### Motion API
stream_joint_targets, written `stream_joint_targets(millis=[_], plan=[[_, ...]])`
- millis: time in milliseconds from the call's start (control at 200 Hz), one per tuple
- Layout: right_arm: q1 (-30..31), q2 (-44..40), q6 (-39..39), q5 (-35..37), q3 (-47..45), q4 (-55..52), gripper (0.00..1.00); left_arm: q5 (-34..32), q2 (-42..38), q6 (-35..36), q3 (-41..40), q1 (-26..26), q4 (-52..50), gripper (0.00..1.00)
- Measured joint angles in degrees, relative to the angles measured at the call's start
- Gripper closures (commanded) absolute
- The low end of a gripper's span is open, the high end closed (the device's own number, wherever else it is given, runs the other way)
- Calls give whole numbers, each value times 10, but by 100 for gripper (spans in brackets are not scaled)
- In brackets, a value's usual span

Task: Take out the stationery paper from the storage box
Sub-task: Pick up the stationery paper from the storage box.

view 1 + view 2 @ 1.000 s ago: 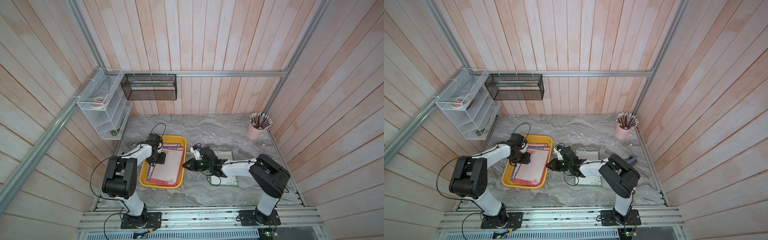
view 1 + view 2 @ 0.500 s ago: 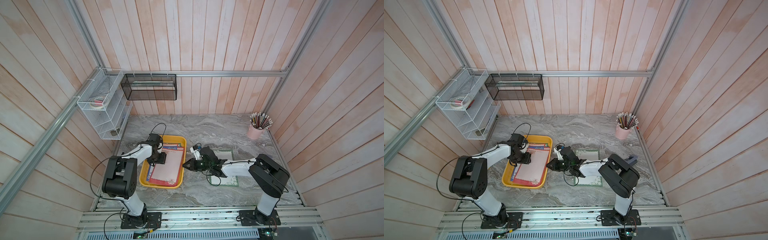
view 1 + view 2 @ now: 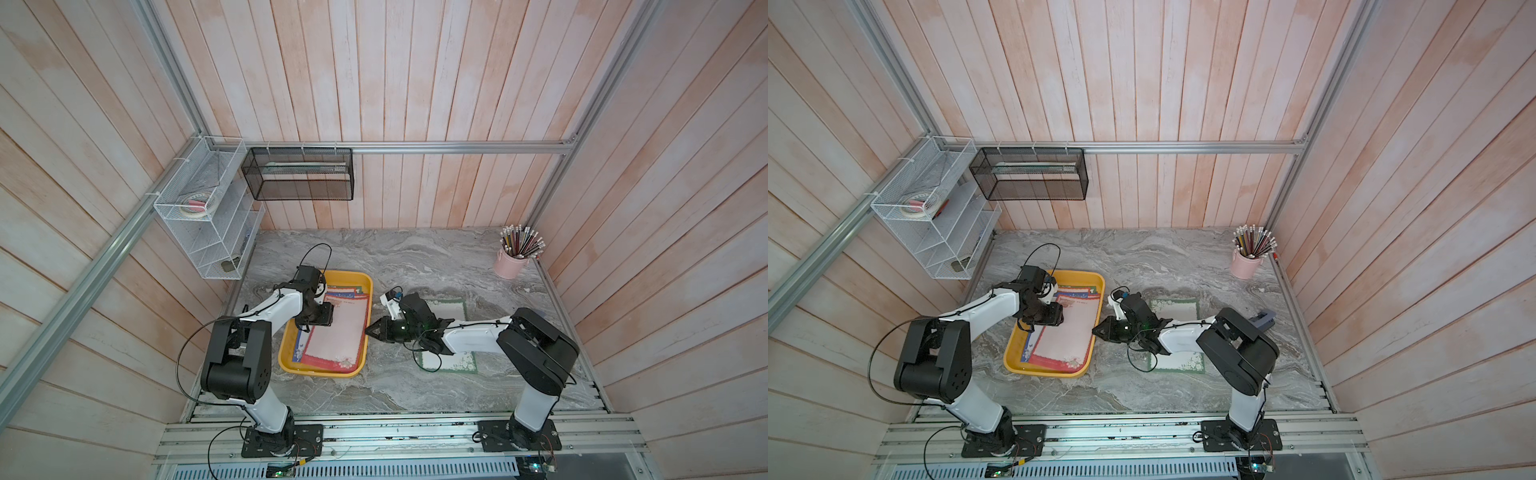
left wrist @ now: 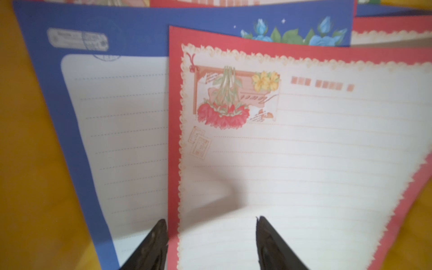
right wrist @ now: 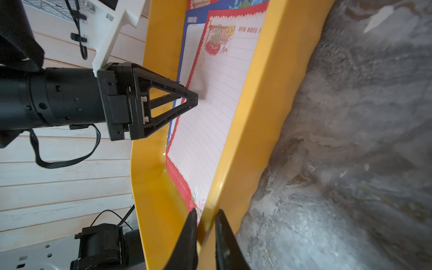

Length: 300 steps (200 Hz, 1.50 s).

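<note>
The storage box (image 3: 348, 276), a shallow yellow plastic tray with rounded corners, sat on the left half of the grey marbled tabletop (image 3: 415, 386). The stationery paper (image 3: 338, 332) lay inside it as a loose stack of thin lined sheets. On top was a red-bordered sheet (image 4: 304, 163), cream in the middle with a scalloped edge and a bunch of red flowers printed at one corner. It lay askew over a blue-bordered sheet (image 4: 117, 140) printed with blue roses, and more red and blue edges showed at the far end of the tray. The left gripper (image 3: 320, 318) pointed down into the tray over the left part of the stack, its jaws apart. One fingertip stood at the left edge of the top sheet and the other on its pale centre, and the paper between them looked slightly humped. The right gripper (image 3: 370, 330) reached in low from the right and was clamped on the tray's right wall towards its near end, one finger inside the wall and one outside. A green-bordered sheet (image 3: 451, 307) lay flat on the tabletop just right of the tray, partly under the right arm. A pink cup (image 3: 509, 266) full of pencils stood at the far right corner. A black mesh basket (image 3: 299, 174) hung on the far wall, with a white wire rack (image 3: 208, 220) on the left wall beside it.
</note>
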Motion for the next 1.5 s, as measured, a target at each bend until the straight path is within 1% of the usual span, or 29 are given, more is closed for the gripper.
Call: stream_joint_targets(millis=[425,815,1040,1500], plan=[[0,3,2,-2,0,6,83,35,-47,-2,0,-5,7,39],[0,12,2,-3,9,9,83,100,-92,-5,-30,-6,33,40],[0,14,2,-4,11,9,83,120,-85,-7,-32,-6,38,40],[0,15,2,-4,11,11,83,108,-35,-12,-32,-6,30,40]])
